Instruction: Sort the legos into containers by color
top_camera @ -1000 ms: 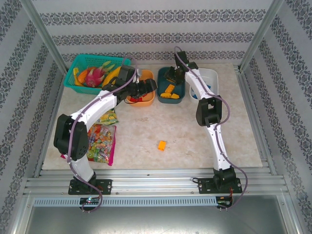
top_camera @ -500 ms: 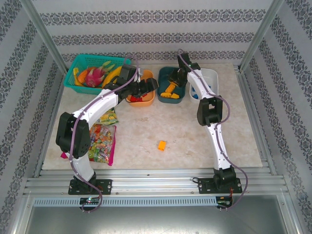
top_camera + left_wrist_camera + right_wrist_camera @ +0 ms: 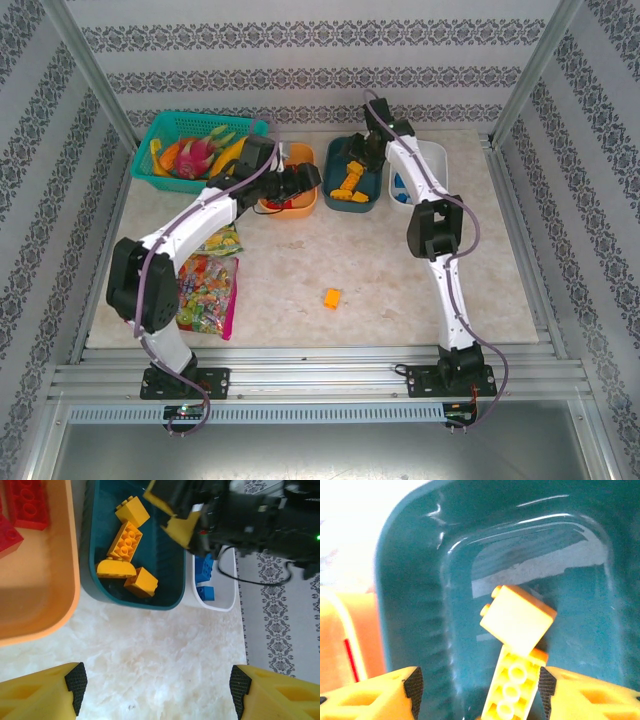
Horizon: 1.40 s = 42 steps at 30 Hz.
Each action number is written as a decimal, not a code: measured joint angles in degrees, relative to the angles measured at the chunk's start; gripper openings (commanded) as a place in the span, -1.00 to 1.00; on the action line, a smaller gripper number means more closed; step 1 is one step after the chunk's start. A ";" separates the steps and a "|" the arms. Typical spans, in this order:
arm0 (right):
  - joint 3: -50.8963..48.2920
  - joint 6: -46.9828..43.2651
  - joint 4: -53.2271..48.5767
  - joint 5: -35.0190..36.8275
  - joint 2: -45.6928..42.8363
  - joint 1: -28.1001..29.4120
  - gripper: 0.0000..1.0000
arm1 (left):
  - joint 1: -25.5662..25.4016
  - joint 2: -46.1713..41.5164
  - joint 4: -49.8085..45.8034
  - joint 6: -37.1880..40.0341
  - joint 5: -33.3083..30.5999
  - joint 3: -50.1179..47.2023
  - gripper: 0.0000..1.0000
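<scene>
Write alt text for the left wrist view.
A dark teal bowl holds four orange-yellow bricks, with the right gripper open above it. An orange bowl of red bricks sits left of it, a white bowl of blue bricks right; the left gripper hangs open over the table.

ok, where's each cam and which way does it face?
Top external: above and behind the bases, looking down at the table; both arms, left gripper by the orange bowl, right gripper over the teal bowl.
Left wrist: looks down past its own fingers at the three bowls, white bowl rightmost.
Right wrist: looks down into the teal bowl, own fingers at bottom corners.
Shared by all: orange-yellow bricks in the teal bowl.
</scene>
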 measured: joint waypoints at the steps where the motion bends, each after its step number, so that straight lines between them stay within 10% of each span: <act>1: -3.39 -0.59 0.59 0.74 -3.41 0.46 0.27 | 0.00 -1.86 -0.15 0.07 -0.09 -1.51 0.56; 10: -42.82 -3.43 11.15 2.95 -35.32 10.99 0.28 | 0.00 -21.03 -4.85 2.49 -0.59 -16.87 0.56; 17: -65.96 1.22 11.15 2.27 -44.37 20.41 0.41 | 0.00 -34.69 -12.96 5.38 0.70 -28.04 0.57; 42: -78.51 21.38 7.37 -4.68 -42.14 30.97 0.18 | 0.00 -46.86 -17.51 5.77 9.33 -38.75 0.57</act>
